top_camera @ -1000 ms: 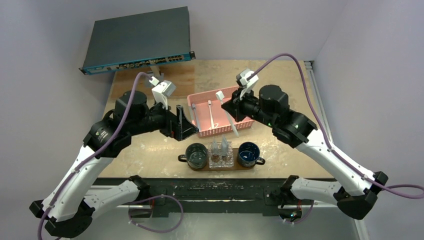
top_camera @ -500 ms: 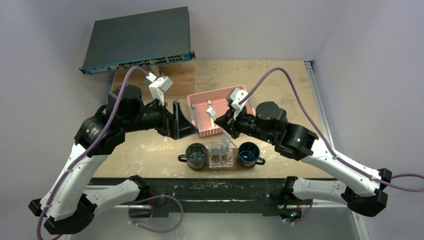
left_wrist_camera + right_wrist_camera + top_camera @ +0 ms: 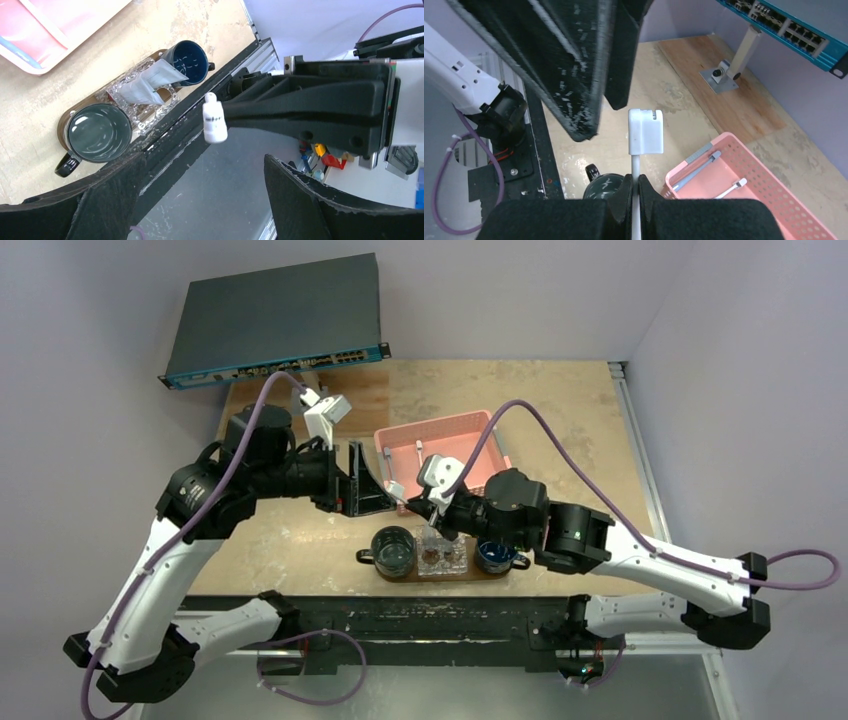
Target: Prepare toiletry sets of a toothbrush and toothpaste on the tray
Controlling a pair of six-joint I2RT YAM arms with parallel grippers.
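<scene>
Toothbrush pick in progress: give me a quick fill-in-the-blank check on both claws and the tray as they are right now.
1. The right claw is shut on the stem of a white ____.
2. The left claw is ____ and holds nothing.
3. The two tubes lean in the clear dish, which sits between two ____ on the tray.
4. The lattice basket beyond the tray is ____ in colour.

Missing words: toothbrush; open; mugs; pink.
</scene>
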